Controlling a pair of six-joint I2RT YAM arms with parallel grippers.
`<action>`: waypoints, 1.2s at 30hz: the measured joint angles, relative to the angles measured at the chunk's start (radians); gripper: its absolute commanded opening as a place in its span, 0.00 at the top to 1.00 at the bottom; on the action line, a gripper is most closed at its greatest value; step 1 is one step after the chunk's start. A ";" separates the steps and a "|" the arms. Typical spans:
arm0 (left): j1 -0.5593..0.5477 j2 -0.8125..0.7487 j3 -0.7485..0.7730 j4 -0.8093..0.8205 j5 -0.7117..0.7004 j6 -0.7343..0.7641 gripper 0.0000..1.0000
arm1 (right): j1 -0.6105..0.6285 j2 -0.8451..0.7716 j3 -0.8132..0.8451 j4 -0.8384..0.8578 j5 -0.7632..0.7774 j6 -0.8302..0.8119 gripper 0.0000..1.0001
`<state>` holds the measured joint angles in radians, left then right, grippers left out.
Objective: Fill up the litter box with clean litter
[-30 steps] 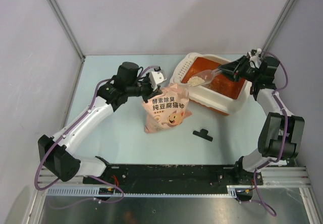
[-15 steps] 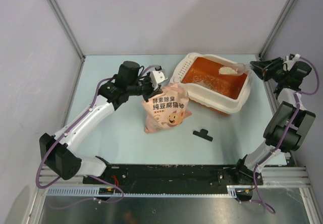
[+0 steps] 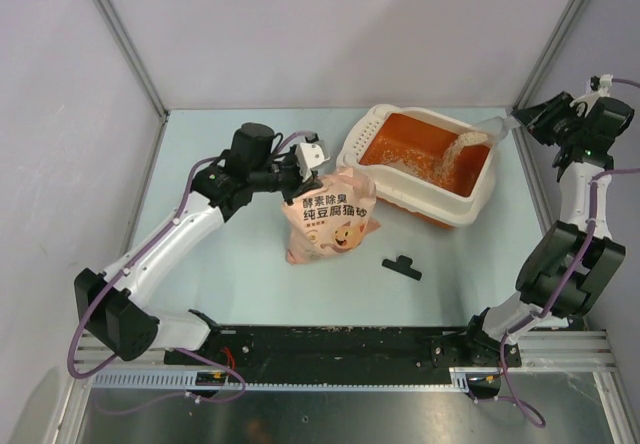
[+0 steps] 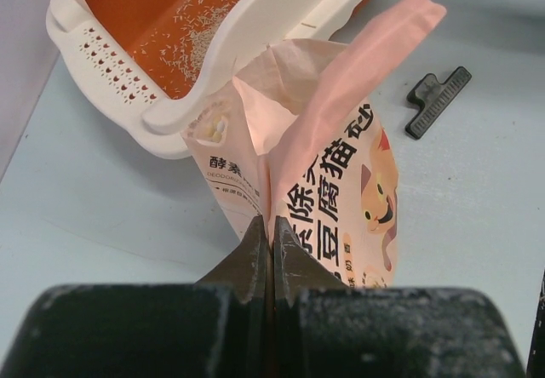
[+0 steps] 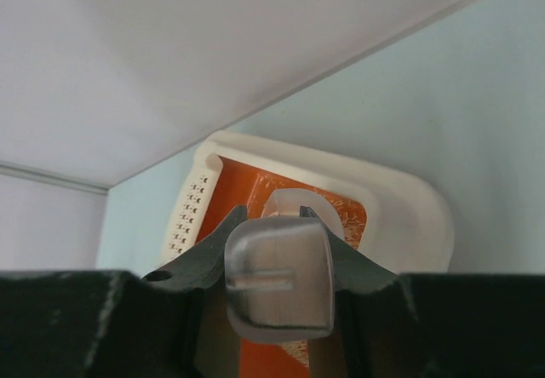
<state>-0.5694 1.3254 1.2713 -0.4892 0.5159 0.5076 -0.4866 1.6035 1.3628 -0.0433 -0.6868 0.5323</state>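
From the overhead view, you see the litter box (image 3: 478,200) on the far right part of the pale table (image 3: 220,264), its orange inside facing up. Your right gripper (image 3: 522,124) hovers beyond the box's right end, clamped on the handle of a clear scoop (image 3: 490,132) that is tipped downward. A pale stream of clean litter (image 3: 455,154) runs from the scoop's lip to the orange floor. Your left gripper (image 3: 312,172) pinches the top of a pink bag (image 3: 330,219) that stands just beside the box's near left corner. A black clip (image 3: 402,266) lies on the table, near the bag.

From the left wrist view, the left gripper (image 4: 271,225) has its fingers pressed together on the pink bag's (image 4: 341,174) folded upper edge. Behind it the litter box (image 4: 230,71) shows scattered clean litter (image 4: 196,37) on its floor.

From the right wrist view, the right gripper (image 5: 274,225) grips the clear scoop (image 5: 277,280) by its handle. Below lies the litter box (image 5: 409,199), with its perforated ledge (image 5: 192,212) at the left.
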 measured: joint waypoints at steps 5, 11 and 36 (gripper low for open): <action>0.000 -0.007 -0.006 0.000 0.020 0.000 1.00 | 0.003 -0.049 0.035 -0.066 0.041 -0.106 1.00; 0.000 -0.019 -0.017 0.000 0.041 -0.001 1.00 | 0.026 -0.103 0.054 -0.148 0.071 -0.207 1.00; -0.001 -0.064 -0.064 0.020 0.068 -0.002 1.00 | 0.654 -0.327 0.132 -0.417 0.100 -0.534 1.00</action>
<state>-0.5705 1.2610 1.2072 -0.4694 0.5835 0.5053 0.1673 1.2770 1.4944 -0.4603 -0.5865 -0.0021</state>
